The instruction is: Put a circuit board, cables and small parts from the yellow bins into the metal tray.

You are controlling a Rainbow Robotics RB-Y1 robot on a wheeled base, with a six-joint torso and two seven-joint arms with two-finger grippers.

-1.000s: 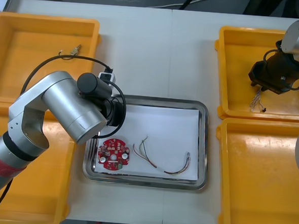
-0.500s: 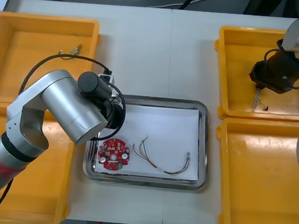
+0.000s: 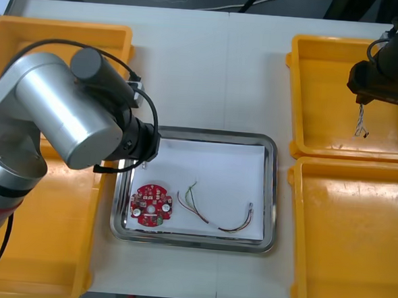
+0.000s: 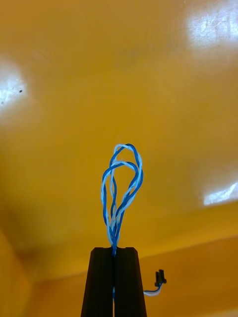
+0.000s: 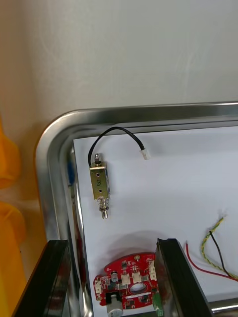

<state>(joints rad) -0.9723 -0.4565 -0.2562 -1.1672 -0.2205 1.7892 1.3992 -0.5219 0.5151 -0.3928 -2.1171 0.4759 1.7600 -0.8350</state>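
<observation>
The circuit board [image 3: 150, 205], red and yellow cable [image 3: 215, 214] and a small metal part [image 5: 99, 184] lie in the tray [image 3: 270, 194], so most of the job looks done. The left gripper [image 5: 111, 242] hovers over the tray's corner, fingers [image 5: 171, 277] wide apart, empty. Over the far right bin [image 3: 324, 96], the right gripper [image 4: 114, 250] pinches the blue and white cable [image 4: 121, 193]. It hangs straight down, long axis vertical, loop lowest, not yet delivered.

Tray [image 3: 269, 194] corner under left arm [image 3: 66, 114], circuit board [image 5: 126, 282] edge cropped
</observation>
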